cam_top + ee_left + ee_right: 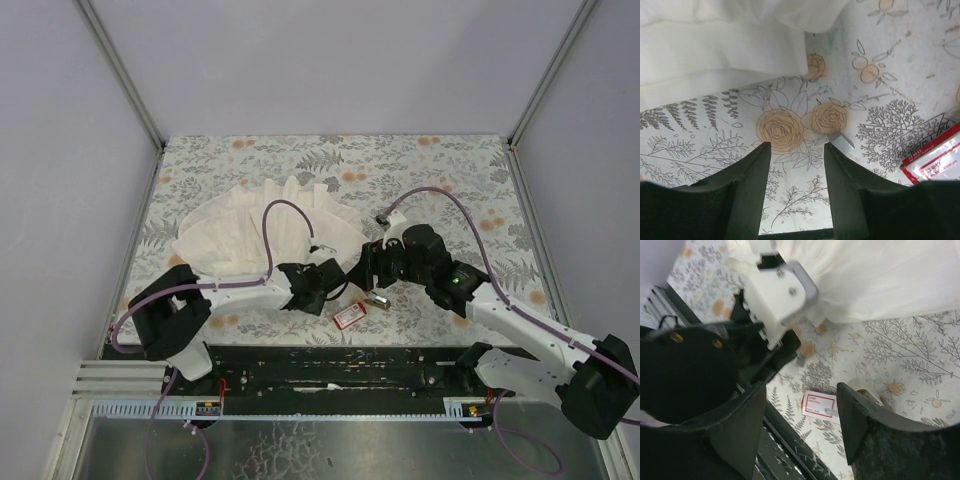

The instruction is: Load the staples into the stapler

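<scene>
Peering down, the left wrist view catches a silvery strip beside the left gripper, its fingers spread and empty; overhead, the stapler lies just beside the red box below the right gripper, likewise released, white cloth behind

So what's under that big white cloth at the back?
Only the flowery table cover shows, running in beneath the edges of the white cloth. Whatever lies under its folds is covered in every view, so I cannot tell.

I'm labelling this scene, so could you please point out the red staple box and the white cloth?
red staple box (349, 316), top view, on its white label.
white cloth (250, 235), top view, middle of its pleated folds.
</scene>
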Action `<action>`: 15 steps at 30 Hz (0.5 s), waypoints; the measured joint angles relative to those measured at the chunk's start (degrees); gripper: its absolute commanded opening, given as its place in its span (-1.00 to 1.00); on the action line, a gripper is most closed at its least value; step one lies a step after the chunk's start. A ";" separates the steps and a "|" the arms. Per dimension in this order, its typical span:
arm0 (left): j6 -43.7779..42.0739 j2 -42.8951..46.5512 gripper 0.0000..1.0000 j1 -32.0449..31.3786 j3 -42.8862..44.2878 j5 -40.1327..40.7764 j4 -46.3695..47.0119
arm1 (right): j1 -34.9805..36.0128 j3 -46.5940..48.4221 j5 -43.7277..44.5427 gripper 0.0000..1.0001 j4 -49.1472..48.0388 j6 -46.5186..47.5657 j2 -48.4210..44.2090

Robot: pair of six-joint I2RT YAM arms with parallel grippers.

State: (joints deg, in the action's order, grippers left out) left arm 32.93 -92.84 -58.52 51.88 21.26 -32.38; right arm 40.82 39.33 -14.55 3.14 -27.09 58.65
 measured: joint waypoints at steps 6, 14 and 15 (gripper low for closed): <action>0.17 4.94 0.09 3.04 -0.31 -0.09 0.90 | 0.31 0.74 0.17 0.15 2.62 2.82 2.89; -4.26 19.87 0.36 16.09 -1.36 -6.14 1.57 | 9.57 10.64 10.16 0.12 9.22 2.40 10.16; -4.87 21.14 0.41 18.21 -1.33 -7.30 1.66 | 11.23 12.33 11.96 0.11 10.14 1.99 11.28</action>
State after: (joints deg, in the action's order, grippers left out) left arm 28.05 -71.70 -40.32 50.54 13.96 -30.72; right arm 52.05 51.66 -2.59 13.28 -25.10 69.93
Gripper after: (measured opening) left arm 0.640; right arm 0.567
